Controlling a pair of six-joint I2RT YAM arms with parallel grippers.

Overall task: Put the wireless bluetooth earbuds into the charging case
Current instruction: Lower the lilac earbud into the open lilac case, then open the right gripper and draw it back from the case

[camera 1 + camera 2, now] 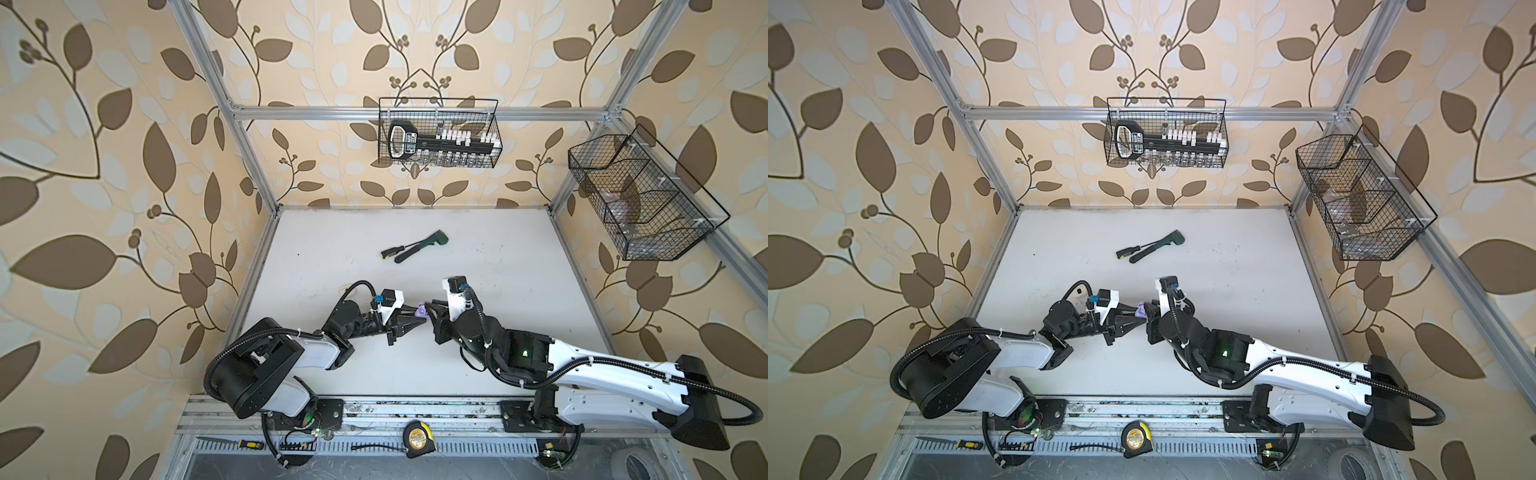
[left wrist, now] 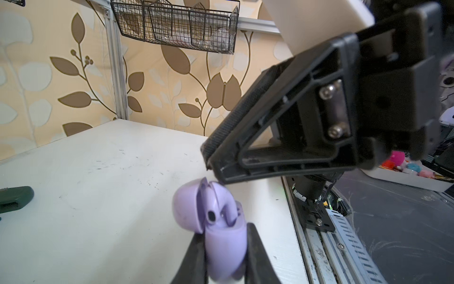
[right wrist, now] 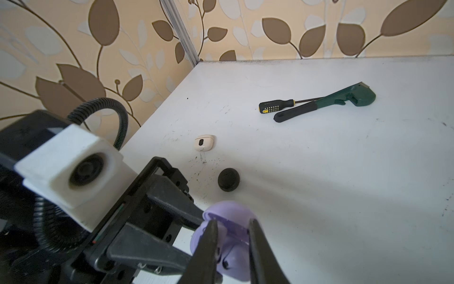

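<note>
**Seating a lilac earbud: where it could slip**

Low in the centre of the left wrist view sits the lilac charging case (image 2: pixel 224 246). Its hinged lid (image 2: pixel 186 209) is swung open, and what looks like a lilac earbud (image 2: pixel 217 209) stands in the well. In both top views the case is a small lilac spot (image 1: pixel 420 311) just below centre, between the two arms.

The left gripper (image 2: pixel 224 236) is clamped on the case's body. The right gripper (image 3: pixel 233 222) has its jaws slightly apart, flanking lilac plastic at the bottom centre of the right wrist view. Whether it pinches the earbud or only straddles it, I cannot tell.

The main risks come from shape and finish:
- The case is a glossy, egg-like shell held across its curve, so an off-axis push could probably twist it or squeeze it out of the grip.
- A tilted earbud might jam on the rim, or pop free and drop.
- A stray finger could knock the lid shut.

The black fingers carry ribbed pads, which should help the grip. The white table (image 3: pixel 344 196) is matte and scuffed. On it, left of centre in the right wrist view, lie a black puck-shaped case (image 3: pixel 229 179) and a cream rounded case (image 3: pixel 204 143). Towards the upper right are a screwdriver (image 3: pixel 276 106) and a green wrench (image 3: pixel 344 98).
</note>
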